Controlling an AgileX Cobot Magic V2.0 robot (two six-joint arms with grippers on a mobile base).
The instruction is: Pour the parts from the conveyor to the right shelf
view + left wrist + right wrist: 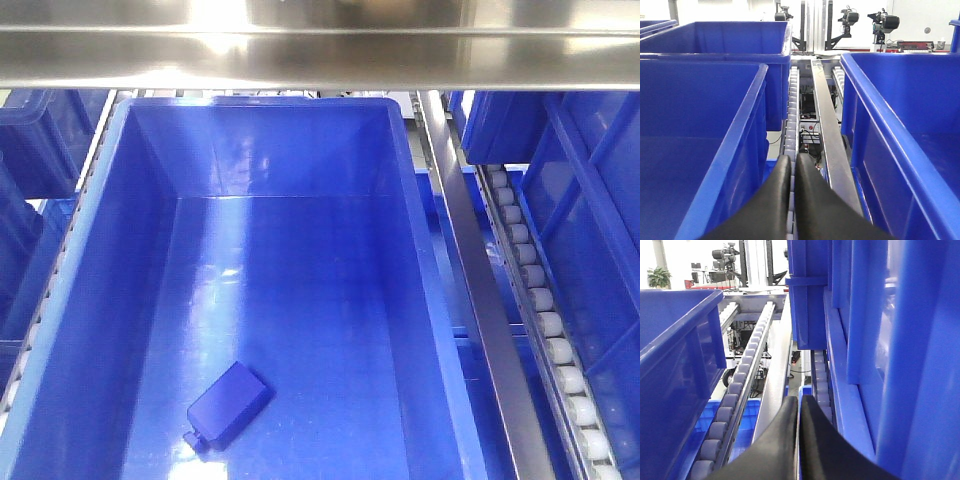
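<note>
Left claw [793,165] closed, roller track [791,107] ahead

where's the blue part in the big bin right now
In the front-facing view, the blue part lies flat on the floor of the big blue bin, near its lower-left corner, alone.

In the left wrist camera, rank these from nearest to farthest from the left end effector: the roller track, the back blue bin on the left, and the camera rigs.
1. Roller track: starts right at the left end effector, running straight ahead.
2. Back blue bin: upper left, behind the nearer left bin.
3. Camera rigs: far background, top centre-right.
</note>
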